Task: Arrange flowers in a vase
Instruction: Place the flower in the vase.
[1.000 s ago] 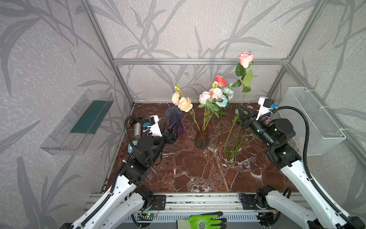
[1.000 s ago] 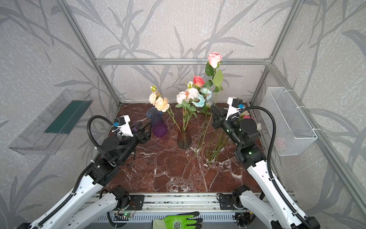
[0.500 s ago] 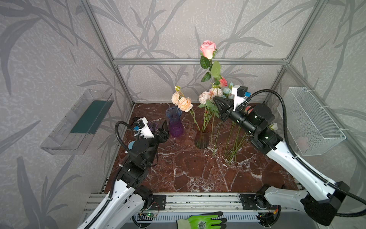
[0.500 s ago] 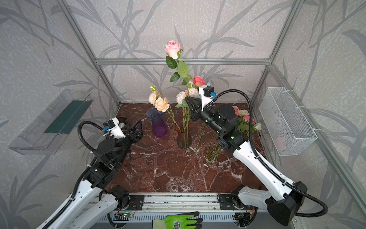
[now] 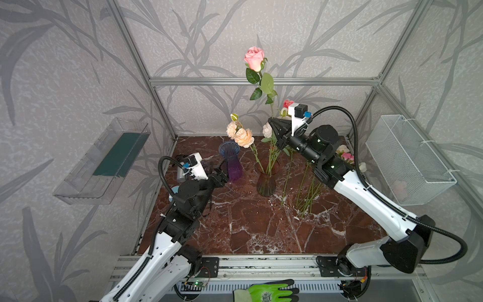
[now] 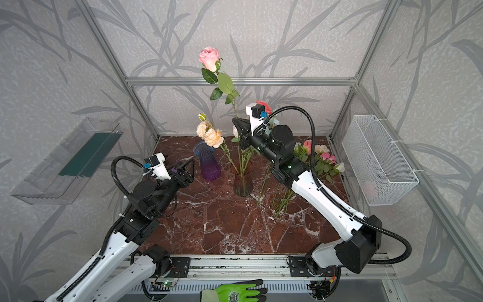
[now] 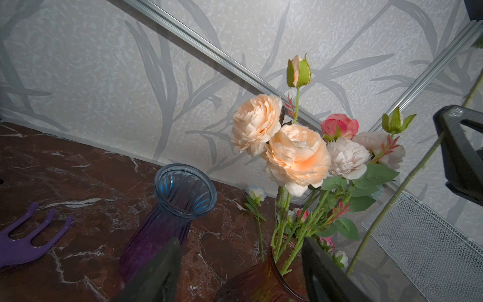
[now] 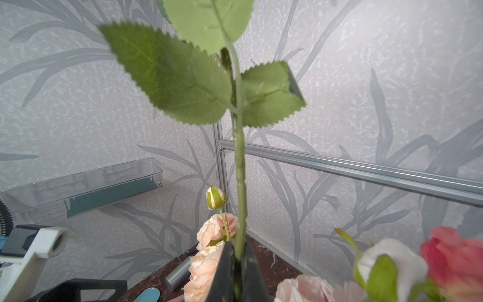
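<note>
The task is judged to be partly done. Several flowers, with peach, cream and coral heads among them, are stood in the amber vase near the middle of the marble table. A pink rose is held upright over that vase by the right gripper. Its jaws are closed tight on the stem below the leaves, as is seen in the right wrist view. Whether the foot of the stem is already inside the vase mouth cannot be told, since it is lost among the other stems. The left gripper is held well above the table beside the blue and purple vase, with its jaws about half apart and nothing between them. That vase is seen to be empty. A bunch of loose flowers is left lying on the table on the right arm's side. Roughly half the work is therefore judged to be left: the rose is to be lowered and released, then the rest picked up one by one.
</note>
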`<act>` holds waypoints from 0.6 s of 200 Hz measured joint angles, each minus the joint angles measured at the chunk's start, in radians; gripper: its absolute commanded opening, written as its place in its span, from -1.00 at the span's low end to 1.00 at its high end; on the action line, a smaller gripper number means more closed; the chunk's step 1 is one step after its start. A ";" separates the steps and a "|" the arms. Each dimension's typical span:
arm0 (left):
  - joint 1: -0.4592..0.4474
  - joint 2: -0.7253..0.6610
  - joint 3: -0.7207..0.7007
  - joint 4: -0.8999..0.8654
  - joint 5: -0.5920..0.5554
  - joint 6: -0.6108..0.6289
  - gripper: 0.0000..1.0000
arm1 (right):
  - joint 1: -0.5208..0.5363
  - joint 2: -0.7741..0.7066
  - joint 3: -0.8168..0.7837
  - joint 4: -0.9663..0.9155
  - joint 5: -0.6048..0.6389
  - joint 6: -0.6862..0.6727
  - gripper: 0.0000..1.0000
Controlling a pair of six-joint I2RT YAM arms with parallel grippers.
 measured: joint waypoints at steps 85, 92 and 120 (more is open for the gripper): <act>0.012 0.022 0.000 0.018 0.046 -0.020 0.47 | 0.000 0.097 -0.084 0.113 0.019 -0.043 -0.92; 0.013 0.025 0.000 0.019 0.052 -0.022 0.47 | 0.001 0.092 -0.121 0.124 0.021 -0.037 -0.86; 0.017 0.043 0.000 0.024 0.069 -0.028 0.47 | 0.007 0.059 -0.248 0.140 0.036 -0.018 -0.62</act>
